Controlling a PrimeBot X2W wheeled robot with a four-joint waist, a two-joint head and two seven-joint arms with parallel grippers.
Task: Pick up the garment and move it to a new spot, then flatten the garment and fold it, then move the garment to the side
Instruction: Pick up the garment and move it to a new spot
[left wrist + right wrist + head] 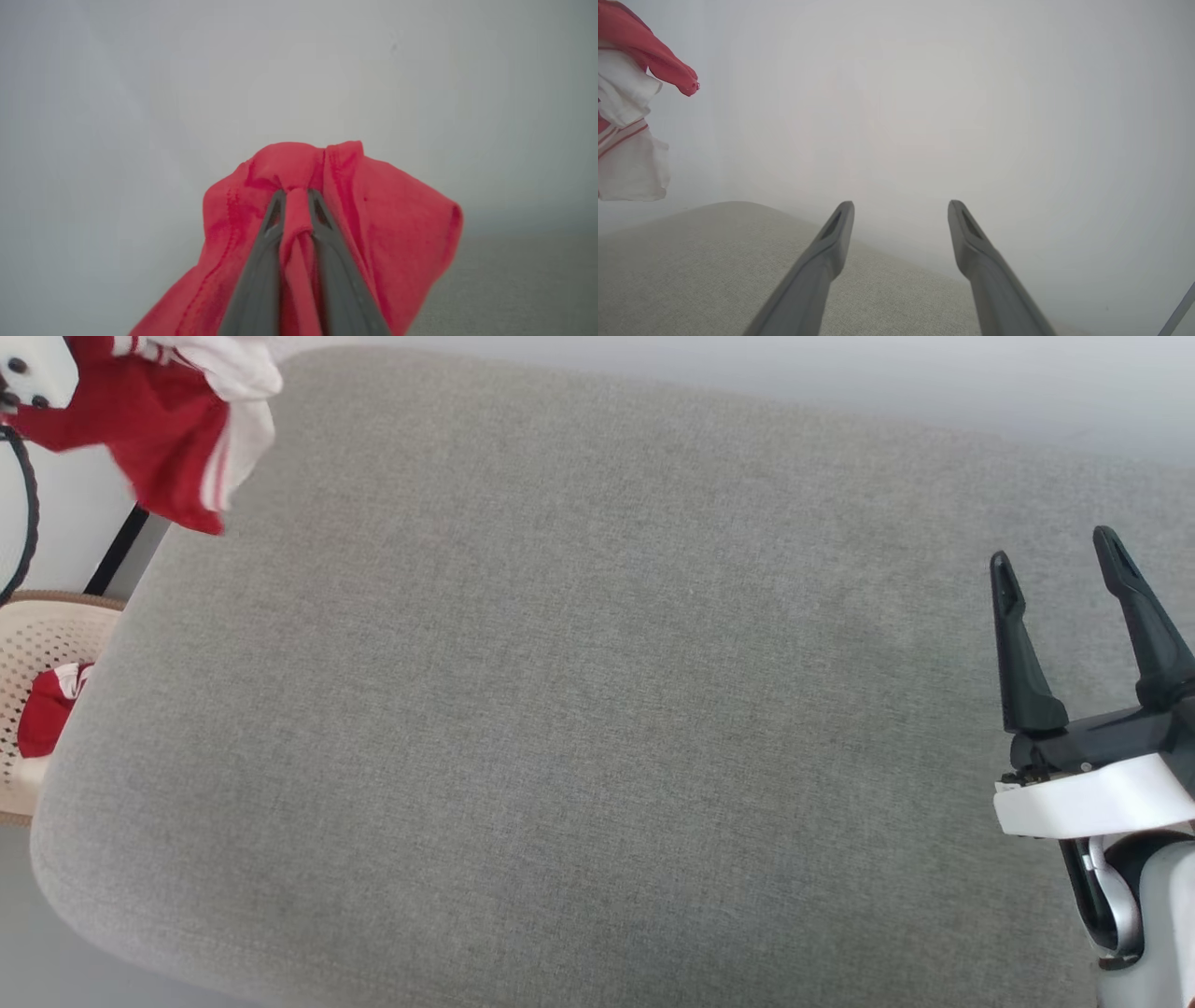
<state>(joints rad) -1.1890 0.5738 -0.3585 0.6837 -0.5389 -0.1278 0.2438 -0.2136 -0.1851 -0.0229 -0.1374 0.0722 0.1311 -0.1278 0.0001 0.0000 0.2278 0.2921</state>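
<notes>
Left hand [295, 193]: closed on the shirt [383, 210]; I see a bunched red fold pinched between the two fingers, and the rest of the cloth spills out on both sides of them

Shirt, position: it hangs in the air at the top left corner of my head view [159, 439], over the far left corner of the surface [597, 709]

Shirt, look: a crumpled bundle, the red body mixed with a white sleeve end that has narrow red stripes; a little blurred in the head view

Shirt, contact: in the right wrist view it shows at the left edge [630, 116], and I see a gap between its lowest white edge and the surface

Right hand [1053, 549]: open, with its fingers spread wide [901, 205]; it is over the right part of the surface, well apart from the shirt

Surface: grey woven fabric, padded, with rounded corners

Basket [47, 616]: beige with small holes, just beside the left edge of the surface; a red and white cloth [42, 714] lies inside it
</notes>
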